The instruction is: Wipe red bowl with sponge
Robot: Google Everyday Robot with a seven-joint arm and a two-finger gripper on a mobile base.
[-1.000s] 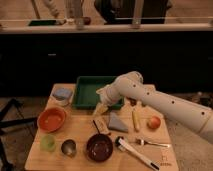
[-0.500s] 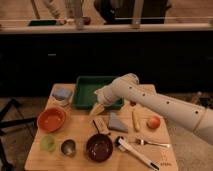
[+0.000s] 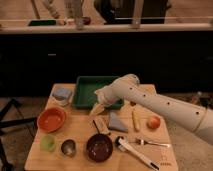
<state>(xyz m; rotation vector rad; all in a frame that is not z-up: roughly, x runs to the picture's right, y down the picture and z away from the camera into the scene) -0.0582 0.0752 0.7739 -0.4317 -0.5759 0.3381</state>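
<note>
Gripper [image 3: 97, 108] hangs at the green tray's [image 3: 88, 85] front edge, fingers spread, empty I think, though it's blurry. Sponge [image 3: 62, 93] lies view-left of the fingers beside the tray, not picked up. Red bowl [image 3: 51, 119] further left and nearer, unwiped, so the whole job's left

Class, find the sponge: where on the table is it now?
In the camera view the sponge lies far left on the table, beside the green tray and behind the red bowl; the open gripper hovers by the tray's front edge.
</note>
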